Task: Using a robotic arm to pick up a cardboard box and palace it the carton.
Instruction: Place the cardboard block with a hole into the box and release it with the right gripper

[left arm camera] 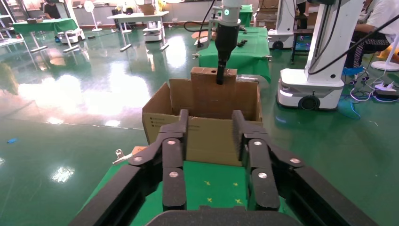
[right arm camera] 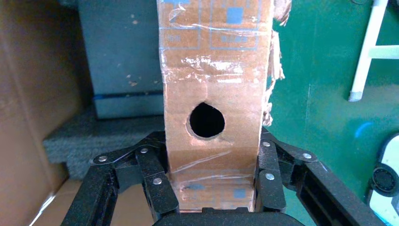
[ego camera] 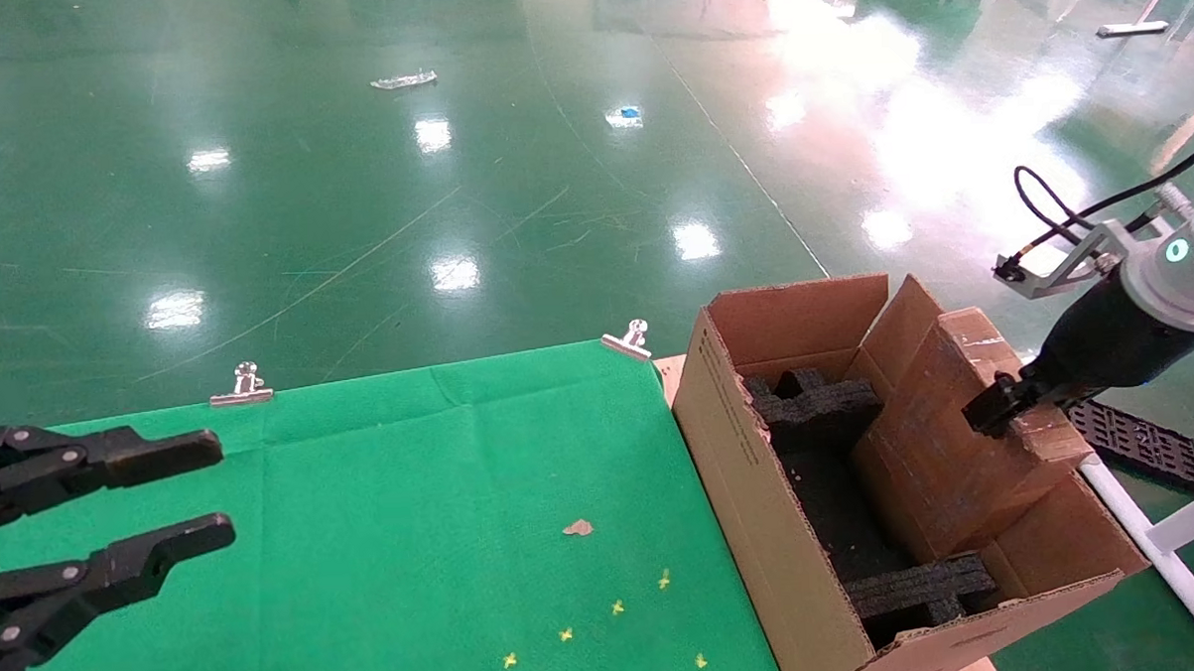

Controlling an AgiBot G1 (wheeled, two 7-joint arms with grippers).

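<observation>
Small box held over the open carton

The cardboard box (ego camera: 958, 432) is clamped across its narrow end by the right hand (ego camera: 997, 406), tilted half inside the carton (ego camera: 751, 469) among black foam (ego camera: 813, 402) — judged light, stiff, its taped faces slippery. The left hand (ego camera: 180, 494) is parked open over the green worktop (ego camera: 414, 501); glossy green floor (ego camera: 452, 162) lies around.

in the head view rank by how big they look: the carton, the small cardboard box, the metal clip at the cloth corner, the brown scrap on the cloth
1. carton
2. cardboard box, held by the right gripper
3. metal clip
4. brown scrap; it looks close to the clip in size, so their order is unsure.
</observation>
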